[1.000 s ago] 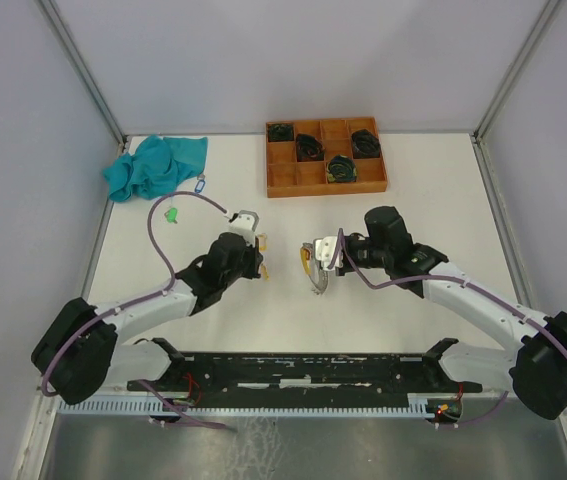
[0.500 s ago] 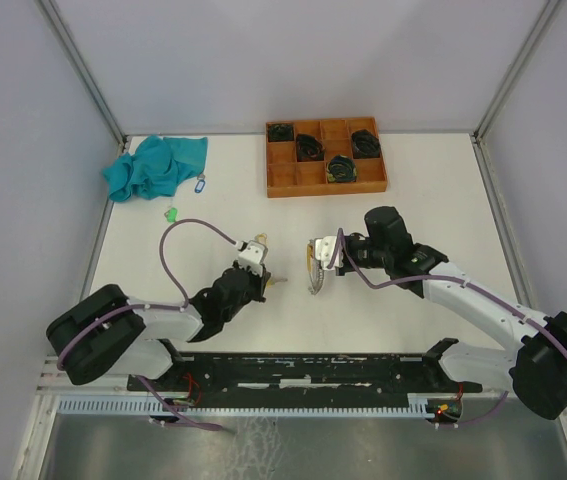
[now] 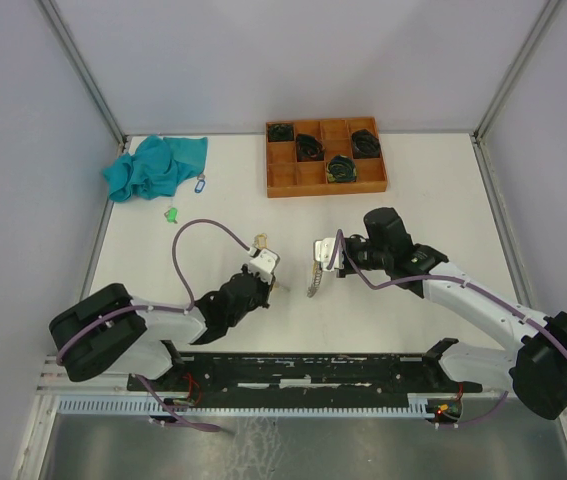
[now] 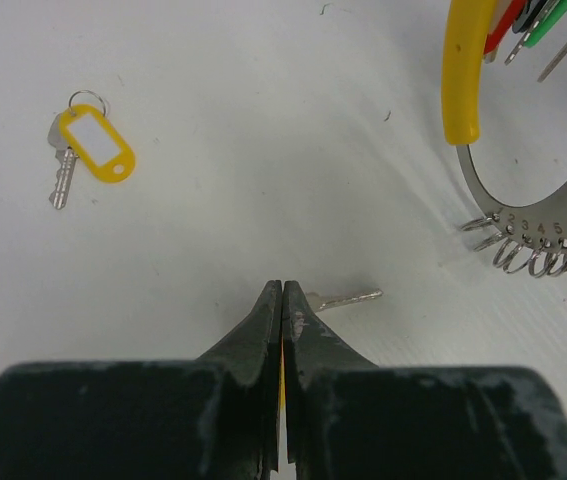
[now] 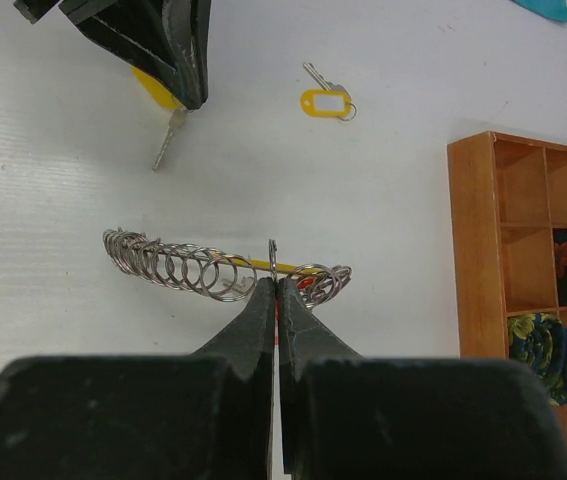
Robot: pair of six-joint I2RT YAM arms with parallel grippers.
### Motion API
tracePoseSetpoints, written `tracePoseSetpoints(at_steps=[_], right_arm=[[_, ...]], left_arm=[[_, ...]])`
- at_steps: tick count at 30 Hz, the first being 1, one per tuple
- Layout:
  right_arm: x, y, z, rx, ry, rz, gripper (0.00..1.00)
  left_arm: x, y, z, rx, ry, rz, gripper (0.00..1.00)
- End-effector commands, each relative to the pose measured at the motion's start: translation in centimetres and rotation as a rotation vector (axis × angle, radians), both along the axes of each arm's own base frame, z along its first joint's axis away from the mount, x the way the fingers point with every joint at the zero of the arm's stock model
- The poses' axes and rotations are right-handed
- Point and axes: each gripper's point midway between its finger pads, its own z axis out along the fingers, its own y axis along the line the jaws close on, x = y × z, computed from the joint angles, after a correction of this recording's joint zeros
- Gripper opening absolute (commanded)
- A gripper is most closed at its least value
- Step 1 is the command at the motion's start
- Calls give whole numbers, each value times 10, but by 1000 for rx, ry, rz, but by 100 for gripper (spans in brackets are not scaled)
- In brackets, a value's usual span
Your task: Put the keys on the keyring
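The left end effector [image 4: 283, 300] is clamped on a yellow-tagged key [image 4: 348, 298], held near the keyring [image 5: 213, 268] but apart from it. The keyring is gripped by the closed right end effector [image 5: 275, 285]. This key is judged not yet threaded. A second yellow-tagged key [image 4: 93, 150] lies loose on the table [image 4: 263, 100].

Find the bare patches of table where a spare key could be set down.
Free: between teal cloth and wooden tray; right of the tray. Crowded: centre, where left gripper, right gripper and keyring sit close.
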Motion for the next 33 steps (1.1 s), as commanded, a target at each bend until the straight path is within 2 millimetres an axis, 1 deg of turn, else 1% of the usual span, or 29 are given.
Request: tracePoseSetpoints(at_steps=[1,6,9,12,14,17,20,21,24,27,33], right_arm=[[4,6,24,48,-71,12,1],[4,6,24,45,-66,11,1],[5,5,25,41,-69,7,1],[5,4,24,40,-69,5,1],[4,4,25,40,-69,6,1],[4,3,25,37,-68,3,1],[4,3,25,35,-69,1,1],[4,3,25,35,-68,2,1],[4,2,24,31,-64,1,1],[4,2,24,31,-63,1,1],[3,3,24,31,-58,5,1]], left_arm=[[3,-11,8,28,-30,-35,4],[-2,-6,3,35,17,-21,9],[-6,-2,-4,54,66,-7,12],[-8,0,-3,42,83,6,15],[-9,1,1,31,93,18,19],[-10,3,8,13,120,50,29],[-11,5,18,2,156,83,38],[-10,3,25,-6,166,91,40],[-12,5,31,-11,230,144,49],[-15,6,30,-36,322,177,50],[-16,17,16,-44,511,241,48]])
